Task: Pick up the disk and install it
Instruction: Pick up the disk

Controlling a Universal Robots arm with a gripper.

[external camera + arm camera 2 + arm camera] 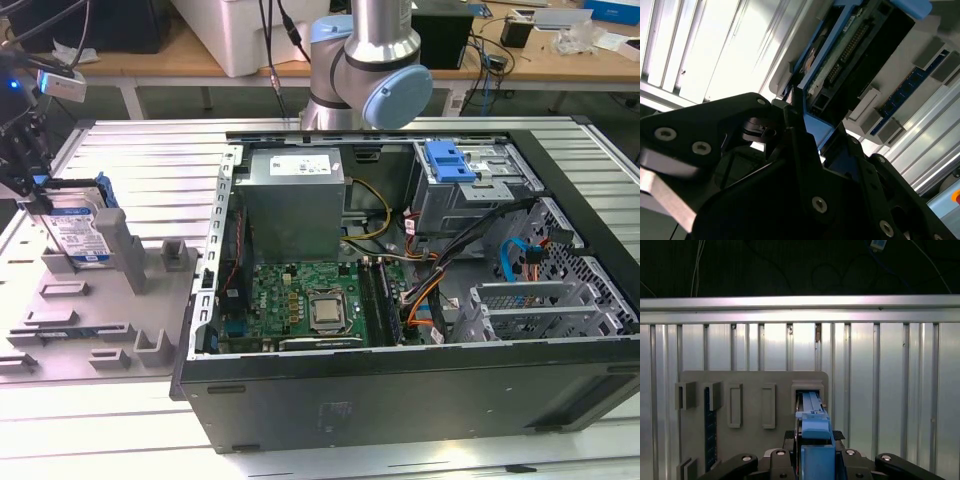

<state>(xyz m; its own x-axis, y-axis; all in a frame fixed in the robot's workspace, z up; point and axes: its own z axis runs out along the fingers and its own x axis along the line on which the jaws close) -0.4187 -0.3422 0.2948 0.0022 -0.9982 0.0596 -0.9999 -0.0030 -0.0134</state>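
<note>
On the ribbed aluminium table (140, 170), workbench (150, 62) behind, the fingers (802, 137) clamp the disk (78, 235) upright at a grey holder (110, 300).

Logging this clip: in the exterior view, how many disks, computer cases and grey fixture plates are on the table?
Disk: 1
Computer case: 1
Fixture plate: 1
Total: 3
</note>
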